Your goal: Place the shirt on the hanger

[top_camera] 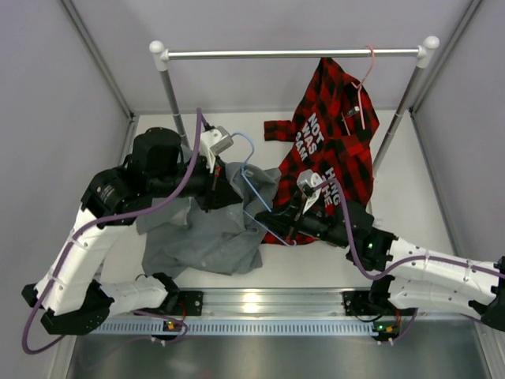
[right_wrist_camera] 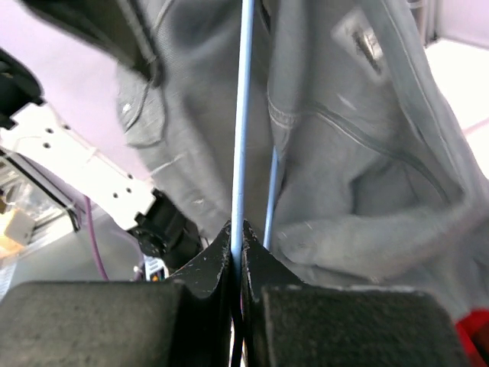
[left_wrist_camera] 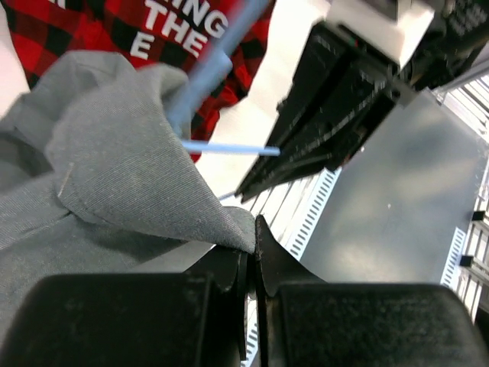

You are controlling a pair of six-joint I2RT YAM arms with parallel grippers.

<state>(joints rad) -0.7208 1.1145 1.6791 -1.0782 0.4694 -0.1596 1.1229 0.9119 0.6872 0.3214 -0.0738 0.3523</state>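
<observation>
The grey shirt (top_camera: 207,230) lies crumpled on the table left of centre. The light-blue wire hanger (top_camera: 251,183) runs through its upper right part, hook toward the back. My left gripper (top_camera: 229,192) is shut on a fold of the shirt (left_wrist_camera: 137,160); the cloth edge is pinched between its jaws (left_wrist_camera: 252,248). My right gripper (top_camera: 278,215) is shut on a wire of the hanger (right_wrist_camera: 243,115); the wire runs straight up from its closed jaws (right_wrist_camera: 237,248) with the shirt (right_wrist_camera: 359,153) draped behind it. The hanger also shows in the left wrist view (left_wrist_camera: 214,69).
A red-and-black plaid shirt (top_camera: 331,150) with white lettering hangs on a pink hanger (top_camera: 364,79) from the metal rail (top_camera: 292,54) at the back; its hem rests on the table beside my right gripper. Rail posts (top_camera: 170,91) stand at both ends. Enclosure walls flank the table.
</observation>
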